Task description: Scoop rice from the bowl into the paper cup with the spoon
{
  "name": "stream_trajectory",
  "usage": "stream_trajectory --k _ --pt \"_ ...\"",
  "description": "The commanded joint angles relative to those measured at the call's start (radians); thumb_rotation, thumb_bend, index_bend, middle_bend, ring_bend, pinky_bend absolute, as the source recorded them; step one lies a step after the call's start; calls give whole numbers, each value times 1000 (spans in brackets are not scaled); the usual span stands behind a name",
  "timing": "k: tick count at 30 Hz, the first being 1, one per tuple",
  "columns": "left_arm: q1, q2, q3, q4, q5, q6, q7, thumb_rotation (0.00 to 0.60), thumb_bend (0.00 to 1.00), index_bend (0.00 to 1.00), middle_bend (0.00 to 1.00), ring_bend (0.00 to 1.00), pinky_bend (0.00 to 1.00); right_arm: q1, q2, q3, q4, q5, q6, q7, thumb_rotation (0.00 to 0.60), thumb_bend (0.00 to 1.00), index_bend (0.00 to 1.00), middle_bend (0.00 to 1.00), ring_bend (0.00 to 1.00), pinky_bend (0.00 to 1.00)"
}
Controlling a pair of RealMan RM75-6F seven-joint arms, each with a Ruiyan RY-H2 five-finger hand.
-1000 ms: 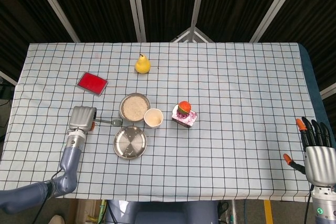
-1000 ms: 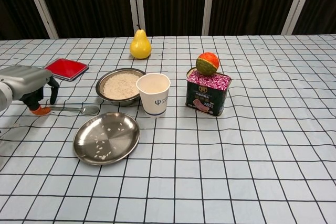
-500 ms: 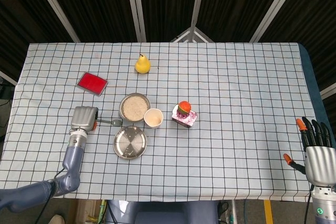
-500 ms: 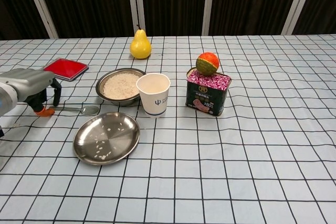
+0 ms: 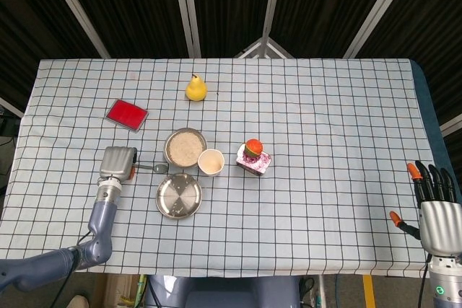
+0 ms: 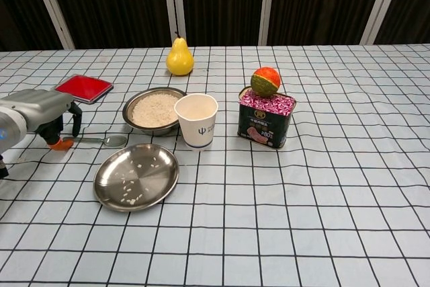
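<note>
Just past my left hand's curled fingers, whose grip I can't judge, the spoon lies flat on the table, scoop end toward the bowl; my right hand idles spread, far away.

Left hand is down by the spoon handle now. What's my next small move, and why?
Probably close the left hand on the spoon handle and lift it slightly. The spoon lies flat on the table, its scoop end pointing toward the bowl of rice, and the fingers curl over the handle end, though a firm grip isn't evident. The paper cup stands beside the bowl.
</note>
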Motion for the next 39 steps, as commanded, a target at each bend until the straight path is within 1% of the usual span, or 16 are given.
stream_trajectory --k 1,8,14,23,30,39 --pt "-1 0 3 1 -4 -1 6 600 403 493 1000 1000 1000 0 0 0 0 0 0 0 600 177 50 101 0 0" --pt "1 1 8 -3 -1 5 0 600 419 521 1000 1000 1000 0 0 0 0 1 -1 -1 600 176 50 101 0 0" --pt "8 7 4 -12 18 22 -26 600 423 524 1000 1000 1000 0 1 0 -2 2 -3 -2 600 176 50 101 0 0" --pt "15 39 -7 -56 27 39 -47 600 423 523 1000 1000 1000 1 1 0 -2 2 -3 -3 600 177 50 101 0 0" --pt "3 114 -22 -138 17 44 -11 600 462 524 1000 1000 1000 1 2 0 -3 2 -4 -4 600 177 50 101 0 0" --pt "-35 255 -49 -275 -26 45 72 600 462 530 1000 1000 1000 1 1 0 -3 2 -3 -5 600 177 50 101 0 0"
